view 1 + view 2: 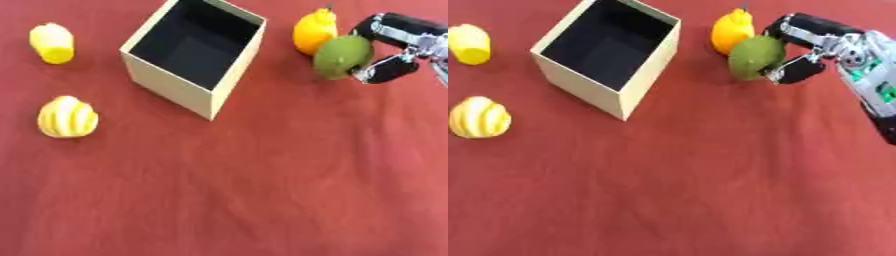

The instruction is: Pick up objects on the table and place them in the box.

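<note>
The green fruit sits at the upper right of the frame, and the right hand has it: one dark finger curls over its top, another presses in from below on the right side, so the fruit is pinched between them. Whether it has left the counter cannot be told from these views. An orange fruit stands just behind it, touching or nearly so, toward the top edge.

So the step in hand looks like the pick itself, with the grasp made and the carry not yet begun. The box lies to the left, upper centre of the frame, tilted on the red cloth, its dark inside open and nothing visible in it.

The next move calls for a lift clear of the orange fruit, then a carry leftward over the box's near right wall before the fingers let go above the opening.

Far left, two more wait: a yellow cupcake at upper left and a yellow striped croissant below it. The left hand shows in neither view.
</note>
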